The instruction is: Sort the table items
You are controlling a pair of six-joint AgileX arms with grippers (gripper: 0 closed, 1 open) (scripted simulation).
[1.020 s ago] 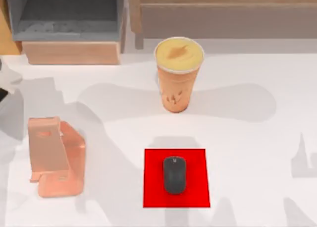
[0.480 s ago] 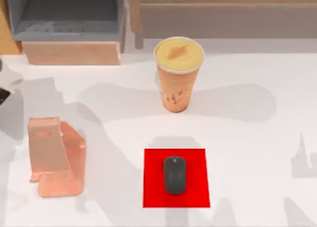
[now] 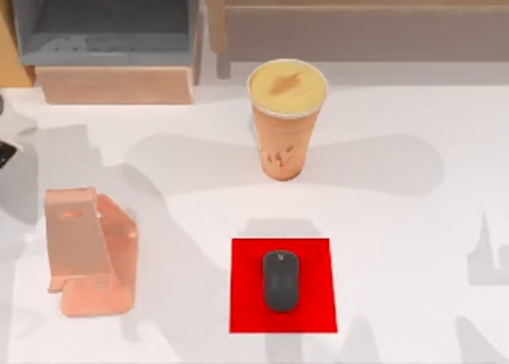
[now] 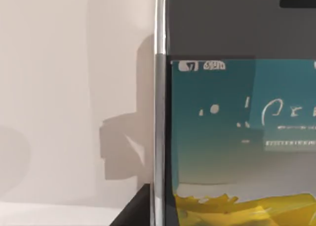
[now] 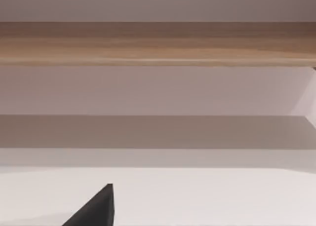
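While beside the smartphone, left arm at table's left edge.

The smartphone runs off the left wrist view's edges — one silver side and part of its lit screen show, the screen's writing too small to read. The left arm is cut by the top view's left edge. A dark finger tip pokes into the right wrist view — the rest is cut off.
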